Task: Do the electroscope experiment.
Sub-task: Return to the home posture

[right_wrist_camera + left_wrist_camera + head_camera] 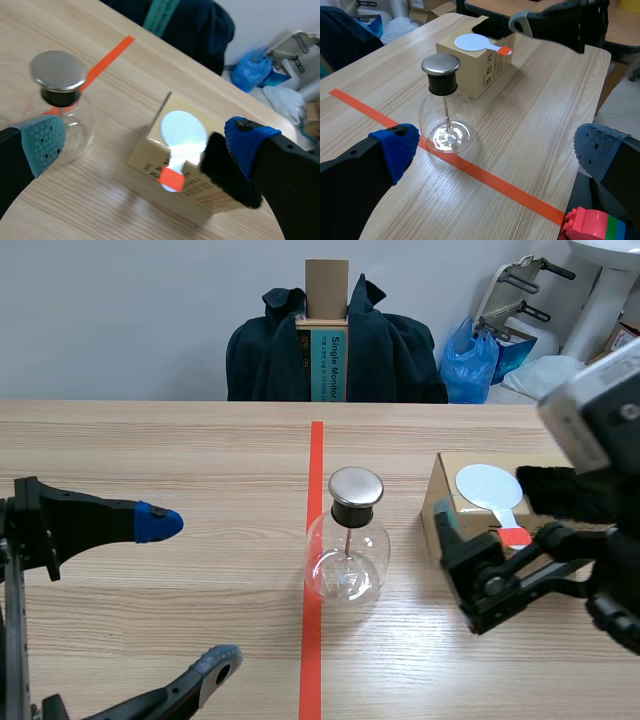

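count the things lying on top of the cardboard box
2: a white round paddle with a red handle on the box top, and a black furry piece beside it. Nothing else shows there.

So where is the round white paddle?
The paddle lies on top of the cardboard box, on the right of the scene view, right of the glass flask and beside a black furry cloth.
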You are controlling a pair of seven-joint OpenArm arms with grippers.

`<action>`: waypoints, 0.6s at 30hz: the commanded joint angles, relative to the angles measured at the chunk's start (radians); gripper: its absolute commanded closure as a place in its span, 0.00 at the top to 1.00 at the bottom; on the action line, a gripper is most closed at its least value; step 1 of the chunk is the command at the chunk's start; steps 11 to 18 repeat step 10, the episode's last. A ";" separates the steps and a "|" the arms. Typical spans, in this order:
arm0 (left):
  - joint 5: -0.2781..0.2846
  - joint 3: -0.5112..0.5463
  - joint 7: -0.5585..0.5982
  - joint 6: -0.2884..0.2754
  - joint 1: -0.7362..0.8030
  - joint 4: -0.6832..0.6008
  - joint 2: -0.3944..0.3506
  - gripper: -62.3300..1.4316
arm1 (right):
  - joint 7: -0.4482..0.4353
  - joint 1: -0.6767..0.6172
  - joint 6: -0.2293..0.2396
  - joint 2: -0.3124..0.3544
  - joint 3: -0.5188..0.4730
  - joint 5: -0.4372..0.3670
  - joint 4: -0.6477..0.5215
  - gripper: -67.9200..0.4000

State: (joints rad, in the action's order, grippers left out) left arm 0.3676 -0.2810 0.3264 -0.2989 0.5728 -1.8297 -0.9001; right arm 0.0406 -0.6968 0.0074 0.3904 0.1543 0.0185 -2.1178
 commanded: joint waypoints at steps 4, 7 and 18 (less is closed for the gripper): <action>0.006 -0.006 0.018 -0.002 -0.003 -0.006 0.008 1.00 | 0.000 0.013 -0.010 0.000 0.031 0.016 -0.001 1.00; 0.006 -0.006 0.017 -0.002 -0.003 -0.006 0.008 1.00 | 0.010 0.013 -0.010 0.000 0.037 0.016 0.000 1.00; 0.006 -0.006 0.017 -0.002 -0.003 -0.006 0.008 1.00 | 0.024 0.013 -0.010 0.000 0.037 0.016 0.000 1.00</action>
